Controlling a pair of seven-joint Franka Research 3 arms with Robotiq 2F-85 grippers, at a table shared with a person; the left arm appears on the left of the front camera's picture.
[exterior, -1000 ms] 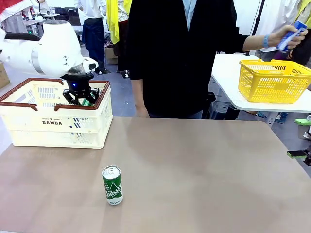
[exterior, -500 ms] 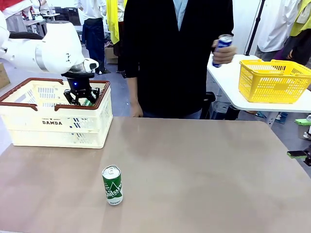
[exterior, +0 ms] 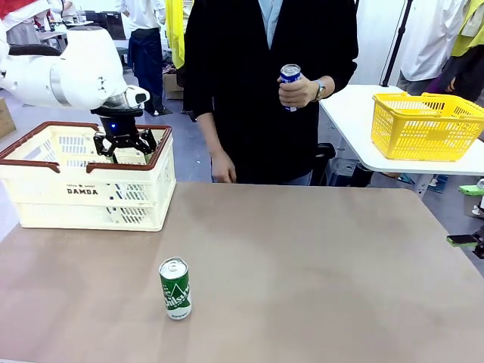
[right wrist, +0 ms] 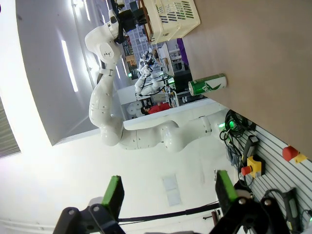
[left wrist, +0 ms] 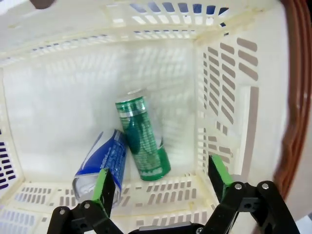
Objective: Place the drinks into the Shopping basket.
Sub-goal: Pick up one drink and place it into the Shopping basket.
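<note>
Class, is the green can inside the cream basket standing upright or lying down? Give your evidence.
Lying down: the green can rests on its side on the basket floor, beside a blue can.

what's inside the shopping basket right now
Two cans lie side by side on the floor of the Shopping basket: a green can and a blue can. The left gripper hides part of the blue can.

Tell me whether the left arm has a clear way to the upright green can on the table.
Probably yes: the left tool hangs open and empty over the Shopping basket, and the green can stands alone in the open, nothing around it.
</note>
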